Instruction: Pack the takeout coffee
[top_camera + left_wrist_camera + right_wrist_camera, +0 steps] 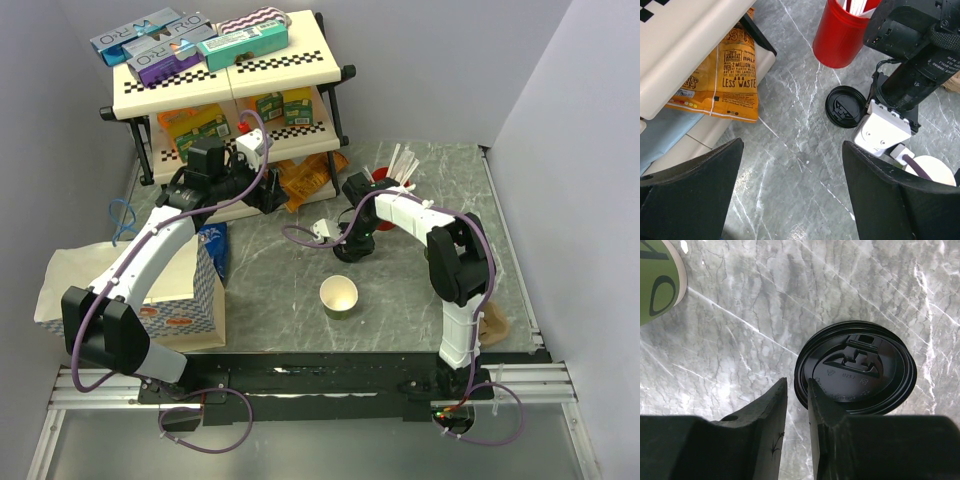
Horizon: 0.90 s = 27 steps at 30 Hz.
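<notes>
The green paper cup (pixel 339 297) stands upright on the marble table, cream inside and uncovered; its green wall (pixel 657 280) and cream rim (pixel 935 170) also show. The black lid (pixel 855 367) lies flat on the table beside the red cup, apart from the green cup. My right gripper (pixel 797 382) is low at the lid's left rim, jaws a narrow gap apart. One finger overlaps the lid's edge and bare table shows between the two. In the top view my right gripper (pixel 357 248) sits just behind the cup. My left gripper (pixel 792 145) hangs wide open over bare table.
A red cup (pixel 842 32) of white sticks stands behind the lid. A three-tier shelf (pixel 225 75) with boxes and orange snack bags (pixel 735 75) fills the back left. A paper bag (pixel 130 285) stands at the left near edge, under my left arm.
</notes>
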Motion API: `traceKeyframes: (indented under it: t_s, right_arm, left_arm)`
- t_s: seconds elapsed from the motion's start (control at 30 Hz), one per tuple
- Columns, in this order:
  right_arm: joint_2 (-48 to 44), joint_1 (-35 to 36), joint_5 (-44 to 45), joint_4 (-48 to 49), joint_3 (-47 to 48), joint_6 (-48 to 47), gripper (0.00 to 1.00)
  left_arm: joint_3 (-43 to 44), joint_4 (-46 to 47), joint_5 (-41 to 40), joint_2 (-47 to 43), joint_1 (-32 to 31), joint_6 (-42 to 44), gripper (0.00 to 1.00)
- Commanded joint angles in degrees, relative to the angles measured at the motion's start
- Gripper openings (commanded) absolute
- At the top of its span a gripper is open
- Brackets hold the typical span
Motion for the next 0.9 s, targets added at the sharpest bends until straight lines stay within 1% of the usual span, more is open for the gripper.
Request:
traceKeyframes:
  t_s: [0.0,0.33,0.6,0.87]
  right_arm:
    - [0.7,0.6,-0.6,-0.4,-0.1,-1.8,0.29]
    - [1.9,0.6,-0.7,-1.8,2.0,-1.4,0.20]
    - [2.1,0.4,-0.8,-2.8,3.3,-1.5,0.19]
    - [2.8,0.1,-1.8,-5.0,5.5,-0.9,0.11]
  left_arm:
    - [0.9,2.0,1.1,0.1,-0.2,0.4,0.86]
    - [0.7,2.0,1.1,0.2,-0.2,0.4,0.86]
    - [0.5,2.3,1.1,0.5,-0.2,0.4,0.87]
    - [0.6,2.3,1.3,0.9,-0.2,0.3,0.87]
